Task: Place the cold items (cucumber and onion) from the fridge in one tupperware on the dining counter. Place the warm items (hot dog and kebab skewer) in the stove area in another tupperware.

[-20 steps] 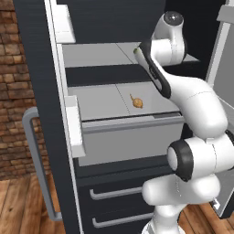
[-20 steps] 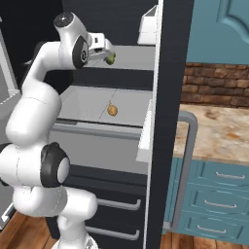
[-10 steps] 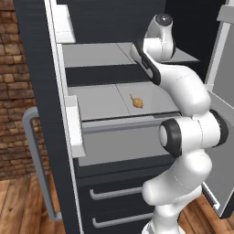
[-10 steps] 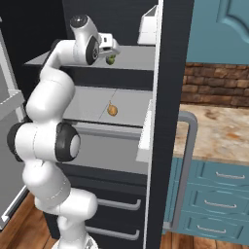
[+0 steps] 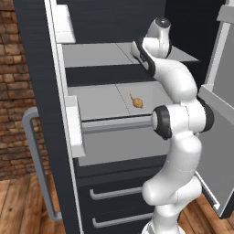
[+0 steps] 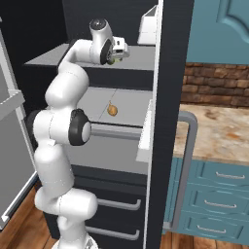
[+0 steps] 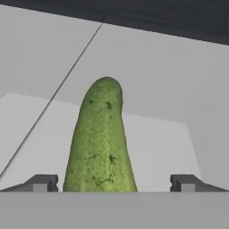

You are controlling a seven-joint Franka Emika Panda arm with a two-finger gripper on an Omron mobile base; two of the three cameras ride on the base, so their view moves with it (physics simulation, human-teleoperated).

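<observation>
Your end effector [image 7: 112, 183] is released, its fingertips beside the cucumber [image 7: 100, 143]; keep it centred, then clench gently on the middle.

I see the cucumber [image 7: 100, 143] lying on the fridge's upper grey shelf [image 5: 98, 54] and the onion [image 5: 137, 103] on the shelf below [image 5: 98, 100].

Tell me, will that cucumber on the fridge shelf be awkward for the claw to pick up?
Probably a little. The cucumber is a rounded oblong lying on a flat grey shelf, so a nudge might roll it. It looks stiff, so it likely won't bend when squeezed. The open gripper straddles it, though its curved skin may slip.
</observation>
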